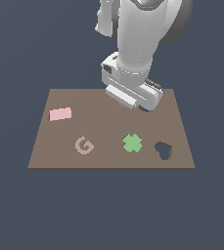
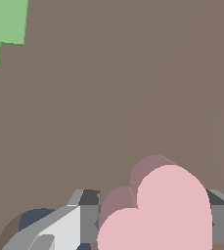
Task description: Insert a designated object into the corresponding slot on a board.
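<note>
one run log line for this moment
phase: carry | gripper: shut on pink heart piece | over board | heart slot: empty | piece not at slot yet

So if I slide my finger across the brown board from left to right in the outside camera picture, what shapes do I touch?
Pink rectangle → tan spiral G → green cross → dark heart-shaped slot, all on the brown board.

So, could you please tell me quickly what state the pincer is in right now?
Pincer: closed on the pink heart piece, a finger at each side.
</note>
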Controlling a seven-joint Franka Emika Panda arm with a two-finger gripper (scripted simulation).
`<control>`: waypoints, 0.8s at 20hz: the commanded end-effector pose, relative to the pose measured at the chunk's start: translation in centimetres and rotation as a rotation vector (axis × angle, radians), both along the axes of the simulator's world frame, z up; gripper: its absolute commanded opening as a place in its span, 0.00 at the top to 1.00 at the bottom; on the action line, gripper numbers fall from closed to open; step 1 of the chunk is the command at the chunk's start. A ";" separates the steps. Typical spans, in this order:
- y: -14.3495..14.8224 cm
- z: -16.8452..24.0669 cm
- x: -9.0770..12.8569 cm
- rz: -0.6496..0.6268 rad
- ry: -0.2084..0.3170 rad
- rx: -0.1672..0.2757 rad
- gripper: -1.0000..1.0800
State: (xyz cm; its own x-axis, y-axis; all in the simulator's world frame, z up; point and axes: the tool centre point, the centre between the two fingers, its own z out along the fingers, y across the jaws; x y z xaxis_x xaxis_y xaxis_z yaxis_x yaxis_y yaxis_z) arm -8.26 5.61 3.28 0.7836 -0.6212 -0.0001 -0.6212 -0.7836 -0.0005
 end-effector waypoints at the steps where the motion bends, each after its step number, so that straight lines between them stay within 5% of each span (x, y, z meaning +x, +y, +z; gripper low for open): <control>1: 1.2 0.1 0.5 -0.075 -0.001 0.000 1.00; 16: 7.9 0.4 5.9 -0.572 -0.001 0.001 1.00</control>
State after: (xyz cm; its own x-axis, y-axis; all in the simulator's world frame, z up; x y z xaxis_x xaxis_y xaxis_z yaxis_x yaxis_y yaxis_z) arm -3.10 12.92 3.61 0.3733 -0.9277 -0.0005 -0.9277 -0.3733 -0.0013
